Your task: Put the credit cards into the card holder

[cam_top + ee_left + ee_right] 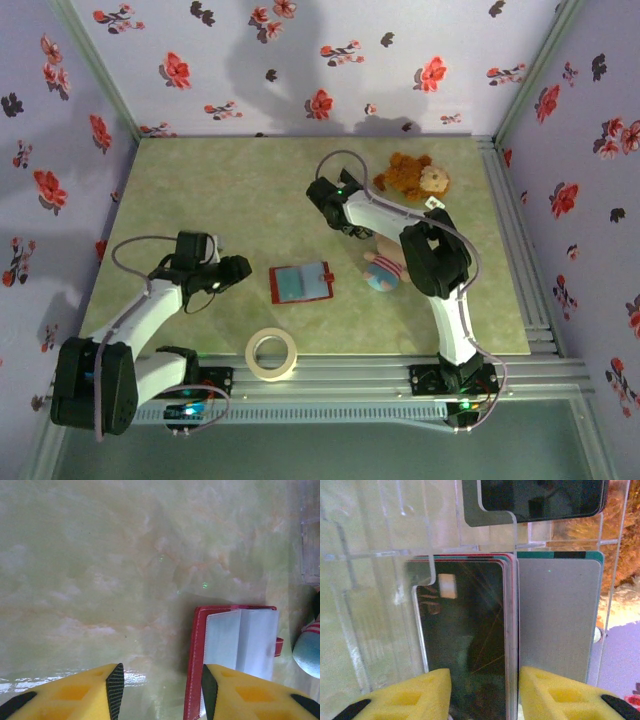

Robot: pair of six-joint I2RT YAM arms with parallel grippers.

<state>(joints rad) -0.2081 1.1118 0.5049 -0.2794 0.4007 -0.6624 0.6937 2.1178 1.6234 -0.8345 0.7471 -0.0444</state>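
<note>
The card holder [301, 283] is seen lying open on the table [220, 180], its pale pocketed inside turned up, just to the right of the left tool [232, 272]. In the left wrist view its red edge is found just beside the finger at the right of that view, and bare table is seen in the gap. The jaws are held apart with nothing between them.

The credit cards [465, 645] are kept in a clear slotted stand [370, 580], well apart from the holder, in front of the right tool [485, 692]. A dark stack is framed in the gap between that tool's yellow fingers. A grey card [557, 620] is set just beside it on the right, and another dark card [540, 497] sits in a higher slot. The right tool is not yet clamped on the stack.
</note>
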